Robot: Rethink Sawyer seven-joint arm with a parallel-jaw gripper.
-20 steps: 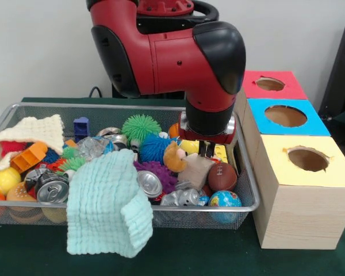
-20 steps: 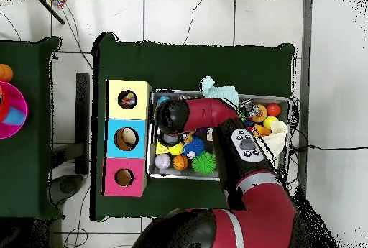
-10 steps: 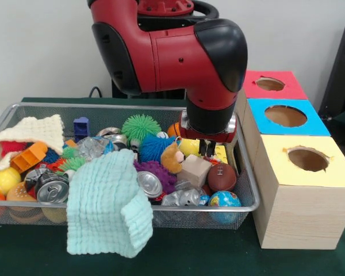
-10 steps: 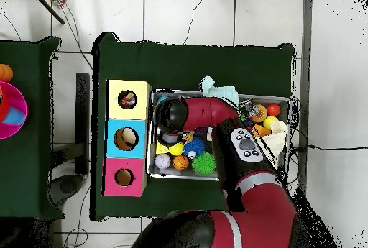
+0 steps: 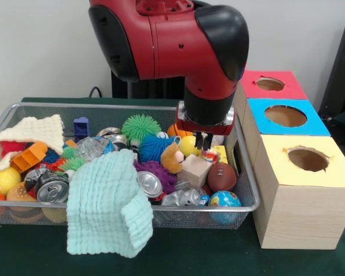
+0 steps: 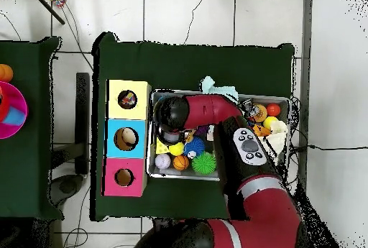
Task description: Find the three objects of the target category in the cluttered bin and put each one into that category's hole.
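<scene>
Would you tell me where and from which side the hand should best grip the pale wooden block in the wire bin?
Probably from straight above, closing on two opposite flat sides of the wooden block. It lies tilted with its top face bare, while the small football and an orange plush toy hem it in sideways. The hand hangs just above it.

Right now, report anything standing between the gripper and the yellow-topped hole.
Only the cluttered bin's mesh end wall stands between the gripper and the hole in the yellow-topped box, which sits just outside that wall. Nothing visible covers the hole.
</scene>
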